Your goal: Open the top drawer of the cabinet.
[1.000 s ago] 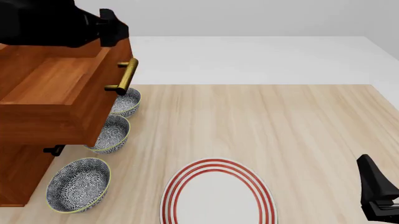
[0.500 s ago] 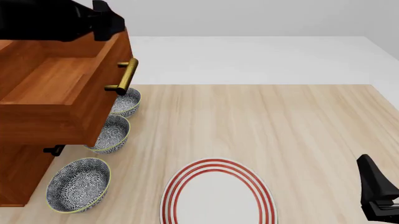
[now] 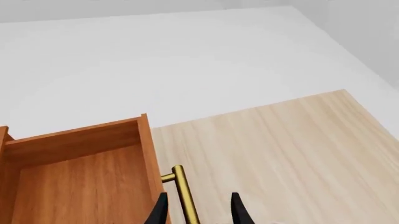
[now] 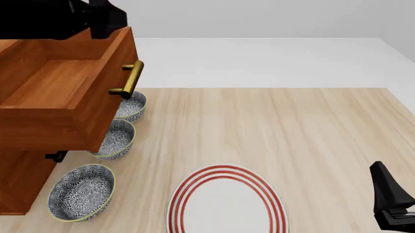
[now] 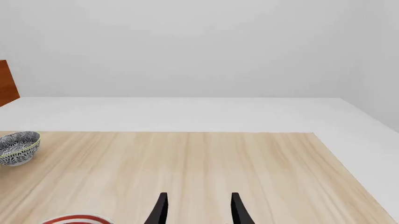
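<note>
Reddish-brown wooden top drawer [image 4: 58,92] pulled out at frame upper left, brass bar handle [image 3: 185,196] between spread black left gripper [image 3: 196,212] fingers, untouched; right gripper [image 5: 196,210] spread, lower right.

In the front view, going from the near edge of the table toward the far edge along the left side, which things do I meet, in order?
Nearest bowl → middle bowl → farthest bowl, partly under the brass handle of the pulled-out top drawer.

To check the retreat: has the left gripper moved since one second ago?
Yes. In the front view the left gripper has drifted left and up, away from the brass handle of the top drawer.
</note>
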Robot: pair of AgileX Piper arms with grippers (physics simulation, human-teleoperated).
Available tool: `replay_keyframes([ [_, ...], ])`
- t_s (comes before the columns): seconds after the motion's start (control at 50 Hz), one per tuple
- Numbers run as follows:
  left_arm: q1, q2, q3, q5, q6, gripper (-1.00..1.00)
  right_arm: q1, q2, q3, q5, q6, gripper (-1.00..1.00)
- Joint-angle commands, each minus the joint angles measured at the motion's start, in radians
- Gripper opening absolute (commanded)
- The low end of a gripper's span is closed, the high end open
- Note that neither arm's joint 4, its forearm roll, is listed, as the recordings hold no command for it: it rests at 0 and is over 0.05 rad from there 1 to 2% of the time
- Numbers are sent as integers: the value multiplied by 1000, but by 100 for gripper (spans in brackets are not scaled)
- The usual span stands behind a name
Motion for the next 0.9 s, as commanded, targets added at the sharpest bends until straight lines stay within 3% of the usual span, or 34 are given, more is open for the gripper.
replay_keyframes([
  [0.02, -18, -26, 8, 6, -4, 100, 4, 1, 62, -63, 0, 100],
  [0.9, -123, -156, 87, 24, -49, 100, 4, 1, 59, -60, 0, 100],
])
